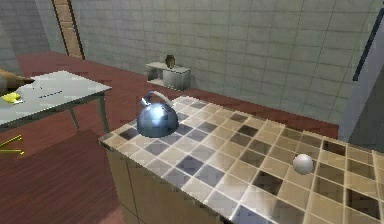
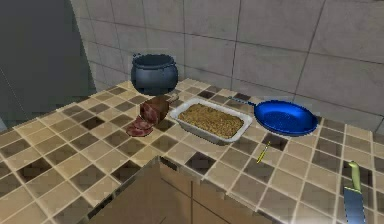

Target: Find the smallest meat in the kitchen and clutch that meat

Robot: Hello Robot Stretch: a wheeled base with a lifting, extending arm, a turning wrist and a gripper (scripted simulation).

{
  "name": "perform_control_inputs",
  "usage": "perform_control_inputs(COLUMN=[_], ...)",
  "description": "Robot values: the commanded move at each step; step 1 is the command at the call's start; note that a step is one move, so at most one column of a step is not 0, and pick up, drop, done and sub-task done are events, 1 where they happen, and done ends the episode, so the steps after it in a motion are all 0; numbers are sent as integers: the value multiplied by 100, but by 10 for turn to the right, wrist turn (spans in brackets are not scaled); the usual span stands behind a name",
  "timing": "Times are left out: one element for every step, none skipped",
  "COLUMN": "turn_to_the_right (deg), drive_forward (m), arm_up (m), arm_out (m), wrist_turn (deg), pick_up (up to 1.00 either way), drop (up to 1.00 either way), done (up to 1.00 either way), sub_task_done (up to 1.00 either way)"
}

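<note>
Jaws: state cannot be told, nor the exact bearing from them to the target.

Meat (image 2: pixel 150 113) lies on the tiled bench (image 2: pixel 60 165) in the arm side view, left of middle. It's a dark brown chunk with a redder, smaller end toward the near-left. One piece or two touching: cannot tell. Long axis runs diagonally, far-right to near-left.

Judgement: the arm reaches out on this side, so the meat sits outward from the jaws along the reach line and somewhat toward the view's left. The base probably needs a small shift to line up.

Clearances:
- Dark blue pot (image 2: pixel 154 72) sits just behind the meat, possibly touching.
- Baking tray (image 2: pixel 211 121) of brown filling is just beside the meat on the right.
- Blue pan (image 2: pixel 286 117) is beyond the tray, well apart.
- Green-handled knife (image 2: pixel 354 190) is far right, no concern.

Open tile on the meat's near and left sides, so that's the clean approach. Risk is nudging the pot or the tray on overreach.

Forward view: steel kettle (image 1: pixel 157 115) and white ball (image 1: pixel 303 163) on the bench; neither looks like meat.
</note>
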Motion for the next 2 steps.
perform_control_inputs(turn_to_the_right=[0,0], drive_forward=[0,0], arm_up=[38,0], arm_out=[0,40], wrist_turn=[0,0], pick_up=[0,0], drop=[0,0], done=[0,0], sub_task_done=[0,0])
